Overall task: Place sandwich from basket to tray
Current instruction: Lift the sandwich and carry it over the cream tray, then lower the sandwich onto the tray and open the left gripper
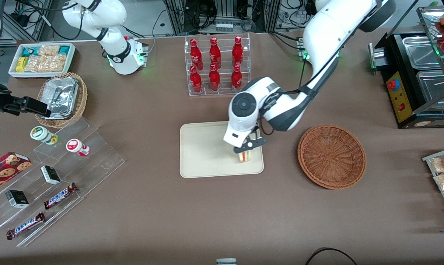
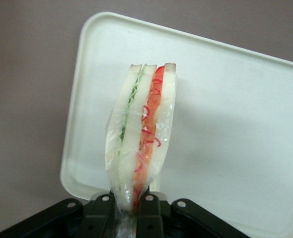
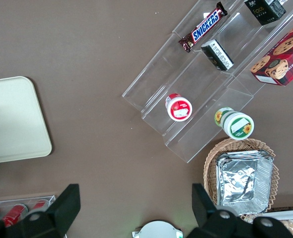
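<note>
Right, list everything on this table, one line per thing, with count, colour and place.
Triangular sandwich wedge: one, pale bread, red and green filling, in the gripper over the tray.
Flat rectangular tray: one, cream-beige, mid-table.
Round woven wicker basket: one, reddish-brown, beside the tray, nothing in it.
Bottles in a clear rack: six, red, farther from the camera than the tray.
Chocolate bars: two, brown wrappers, on clear steps toward the parked arm's end.
Gripper: one, black, shut on the sandwich, above the tray.

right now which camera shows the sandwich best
The left wrist view: the sandwich is in the middle of it, filling visible, pinched by the gripper above the tray. The front view shows only a sliver; the right wrist view shows none.
</note>
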Motion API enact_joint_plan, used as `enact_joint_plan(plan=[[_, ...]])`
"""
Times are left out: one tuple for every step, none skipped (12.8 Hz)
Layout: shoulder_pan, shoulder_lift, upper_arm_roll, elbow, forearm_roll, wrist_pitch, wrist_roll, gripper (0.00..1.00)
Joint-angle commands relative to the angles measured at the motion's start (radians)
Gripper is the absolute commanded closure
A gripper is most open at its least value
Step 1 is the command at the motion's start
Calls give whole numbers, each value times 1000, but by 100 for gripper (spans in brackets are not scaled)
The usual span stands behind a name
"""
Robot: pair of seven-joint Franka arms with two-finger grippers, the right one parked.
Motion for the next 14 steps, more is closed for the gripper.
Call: enact_joint_plan(plan=[[-54,71,5,86,26,18,-54,100],[-73,79,12,86,41,47,-69,100],[-85,86,19,86,55,62,-86,100],[-88,95,20,88,63,63,-90,100],[-88,102,20,88,66,64,-92,100],[-90,103,20,88,68,64,-92,100],[-90,106,20,88,68,64,-92,100],[-91,108,20,88,68,64,-92,100],[-99,114,22,91,69,66,-92,100],[-101,120,22,103,80,67,-92,100],[-105,129,23,106,97,67,-98,100],[-105,134,22,106,106,67,-110,100],[-105,138,22,106,111,69,-113,100],[-107,143,23,114,111,70,-115,100]])
